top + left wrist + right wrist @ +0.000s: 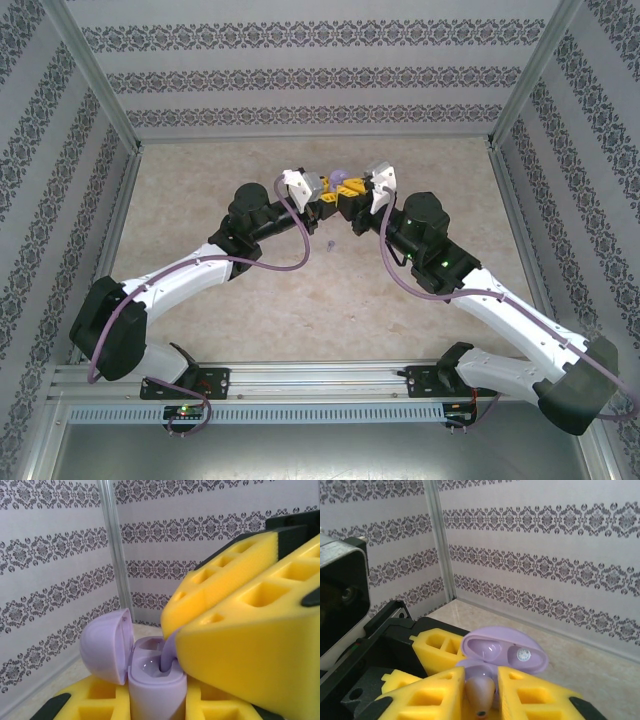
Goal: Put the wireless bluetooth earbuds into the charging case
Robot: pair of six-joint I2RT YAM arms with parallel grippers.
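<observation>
Yellow foam covers the fingers point(120, 700) of your left gripper point(157, 707). In its wrist view they are clamped narrow on the lower body of the lilac charging case point(157, 690), 1 finger on each flank. The case stands upright between them. The case lid point(105, 645) is swung open to the left of the body, with its hollow facing the cavity.

Your right gripper point(481, 700) comes in from the opposite side. In the left wrist view its 2 foam fingers point(250, 630) reach over the case from the right, with their tips just above the opening. Between those fingers lies a lilac earbud point(481, 687), its stem end toward the right wrist camera. Its rounded head is down in the case cavity, just beyond the fingertips. The open lid rises past the bud, on the far side of your right fingertips. The right fingers stand narrow and close on both sides of the bud. You cannot tell from either wrist view whether they press it or sit clear of it.

From above, your 2 grippers meet tip to tip over the beige table point(330, 330), and the case shows as a lilac spot right at the fingertips. A loose lilac earbud point(331, 243) lies on the table apart from both grippers, on the base side of their tips. It is too small for detail.
</observation>
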